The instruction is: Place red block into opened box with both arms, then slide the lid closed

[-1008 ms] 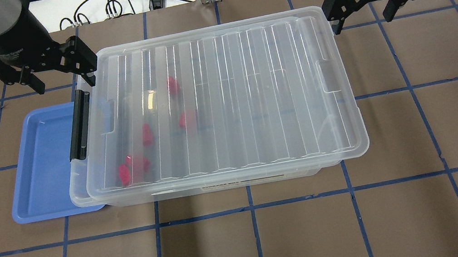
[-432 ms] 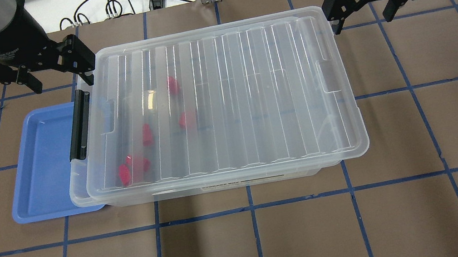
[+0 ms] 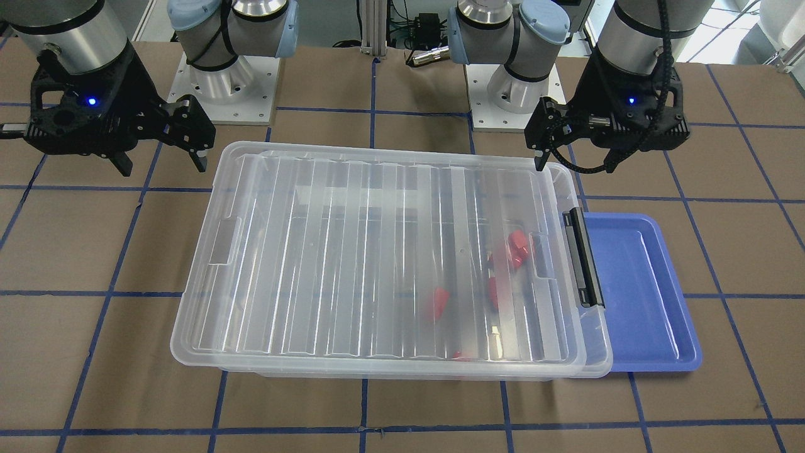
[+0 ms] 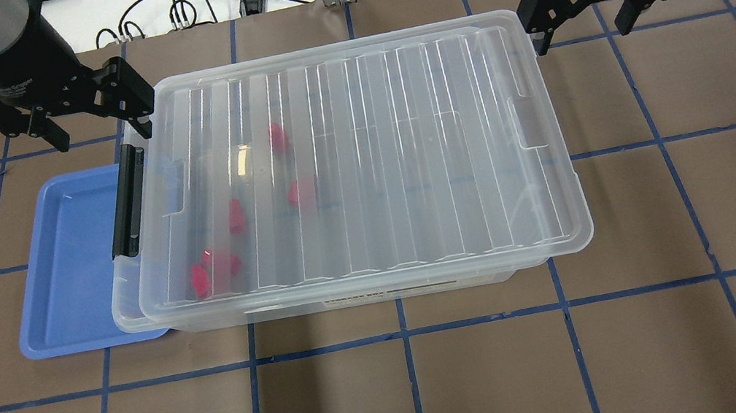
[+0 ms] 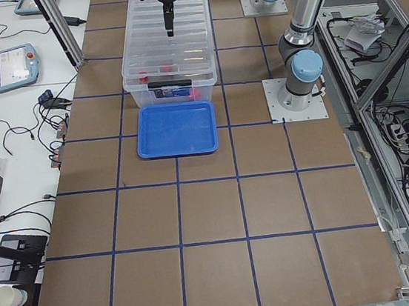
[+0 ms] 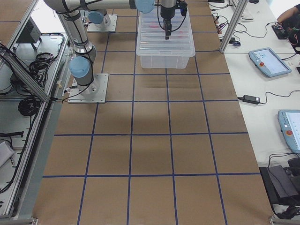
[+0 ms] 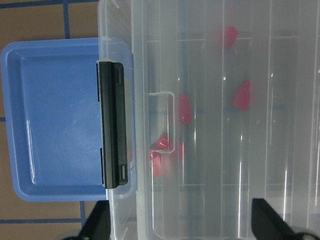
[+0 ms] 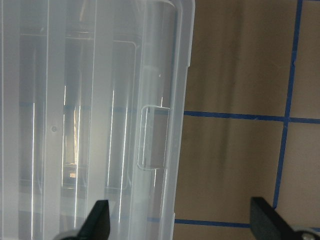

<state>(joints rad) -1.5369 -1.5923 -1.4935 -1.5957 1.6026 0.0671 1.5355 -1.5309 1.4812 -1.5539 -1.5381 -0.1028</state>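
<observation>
Lid over the box, both grippers empty.
The box (image 4: 267, 315) sat with its lid (image 4: 404, 156) covering nearly all of it. Only the left rim showed by the latch bar (image 4: 127, 200), so the closing looked about done. The blue tray (image 4: 68, 269) sat just beside that end. The left gripper (image 4: 100, 123) and right gripper (image 4: 580, 29) hung over the far corners, jaws spread wide, holding nothing. The red blocks (image 4: 301, 191) lay inside, in the left half.

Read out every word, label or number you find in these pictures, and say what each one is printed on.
"2F Adaptive": white print on the body of the right gripper; whatever follows is blurred.
"Gripper": the end of a white line on the body of the left gripper; the words before it are too blurred to read.
The strip label on the near wall of the box is too blurred to read.
No other text is legible.
</observation>
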